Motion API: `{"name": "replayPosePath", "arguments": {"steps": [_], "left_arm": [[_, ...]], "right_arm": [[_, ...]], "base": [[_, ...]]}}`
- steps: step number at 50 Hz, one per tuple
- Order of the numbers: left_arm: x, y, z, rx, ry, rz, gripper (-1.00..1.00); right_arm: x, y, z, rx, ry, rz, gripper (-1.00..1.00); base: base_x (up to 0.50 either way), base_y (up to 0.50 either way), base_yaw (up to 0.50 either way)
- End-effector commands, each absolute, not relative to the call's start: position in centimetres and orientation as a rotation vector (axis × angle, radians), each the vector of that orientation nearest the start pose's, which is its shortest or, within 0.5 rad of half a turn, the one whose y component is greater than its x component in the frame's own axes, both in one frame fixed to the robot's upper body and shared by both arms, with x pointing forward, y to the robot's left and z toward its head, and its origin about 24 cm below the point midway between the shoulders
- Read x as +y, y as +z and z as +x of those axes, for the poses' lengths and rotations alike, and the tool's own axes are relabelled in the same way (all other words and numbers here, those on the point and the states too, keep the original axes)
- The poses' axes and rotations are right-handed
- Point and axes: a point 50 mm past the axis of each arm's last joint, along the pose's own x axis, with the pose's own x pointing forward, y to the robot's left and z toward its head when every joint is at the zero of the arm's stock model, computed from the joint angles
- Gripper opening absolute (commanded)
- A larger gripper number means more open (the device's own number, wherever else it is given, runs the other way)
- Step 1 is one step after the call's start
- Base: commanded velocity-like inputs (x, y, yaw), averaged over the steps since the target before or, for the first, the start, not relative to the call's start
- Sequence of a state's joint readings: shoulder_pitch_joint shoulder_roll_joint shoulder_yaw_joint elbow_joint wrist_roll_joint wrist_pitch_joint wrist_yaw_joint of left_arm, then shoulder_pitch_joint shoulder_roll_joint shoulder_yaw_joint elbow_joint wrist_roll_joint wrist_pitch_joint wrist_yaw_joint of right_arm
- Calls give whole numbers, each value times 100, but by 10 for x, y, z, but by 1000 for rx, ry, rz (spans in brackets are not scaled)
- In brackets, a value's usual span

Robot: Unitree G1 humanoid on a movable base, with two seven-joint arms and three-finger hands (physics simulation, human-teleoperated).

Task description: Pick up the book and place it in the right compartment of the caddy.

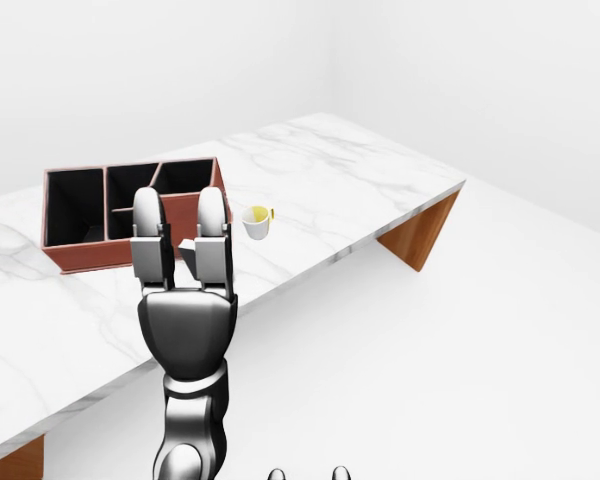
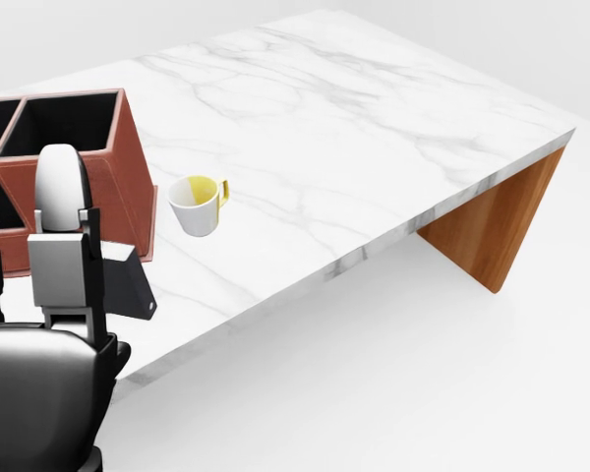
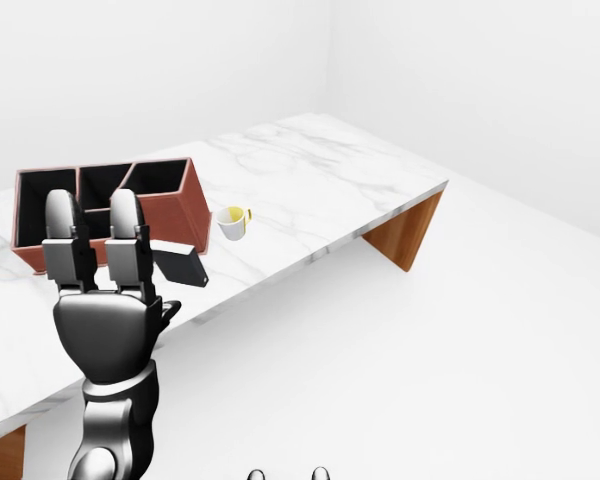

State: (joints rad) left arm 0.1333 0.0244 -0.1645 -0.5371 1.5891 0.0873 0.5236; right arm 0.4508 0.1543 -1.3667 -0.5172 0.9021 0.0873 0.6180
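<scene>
- One hand shows clearly: the left hand (image 3: 98, 262), raised with its back toward the cameras and its fingers (image 1: 148, 235) pointing straight up, extended rather than curled.
- A dark, flat slab, probably the book (image 3: 181, 264), juts out to the right from behind those fingers in the right-eye view. Whether the hidden thumb pinches it or it merely lies on the table beyond the hand, I cannot tell.
- Of the right hand, only two fingertips appear, at the bottom edge of both eye views.
- The caddy (image 1: 195, 209) stands on the table (image 2: 374, 128) just above the hand in the eye views. It is a reddish-brown box with thin walls and dark, open-topped compartments, and its right compartment (image 1: 186, 176) looks empty.
- The hand's upright pose near the caddy's right end suits carrying a thin, rigid thing toward that slot, as far as I can judge.
- A small mug (image 2: 198, 205), white outside, yellow inside and on the handle, sits just right of the caddy; it could be knocked during the approach.
- The tabletop is glossy white marble with grey veins, on angled wooden legs (image 2: 501, 231).
</scene>
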Motion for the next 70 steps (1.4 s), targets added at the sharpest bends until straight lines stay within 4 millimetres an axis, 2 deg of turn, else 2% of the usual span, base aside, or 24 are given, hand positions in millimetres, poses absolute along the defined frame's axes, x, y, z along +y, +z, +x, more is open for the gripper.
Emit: {"name": "replayPosePath", "arguments": {"steps": [1,32,70], "left_arm": [[131,154,196,-746,693,1416,100],[131,155,195,-751,695,1412,100],[130,154,196,-749,690,1416,100]], "right_arm": [[-336,126,-8,-508,-640,112,100],[-336,128,-9,-515,-636,106,100],[-337,124,-8,-500,-642,114,100]], "base": [[12,18,0],[12,18,0],[7,4,0]]}}
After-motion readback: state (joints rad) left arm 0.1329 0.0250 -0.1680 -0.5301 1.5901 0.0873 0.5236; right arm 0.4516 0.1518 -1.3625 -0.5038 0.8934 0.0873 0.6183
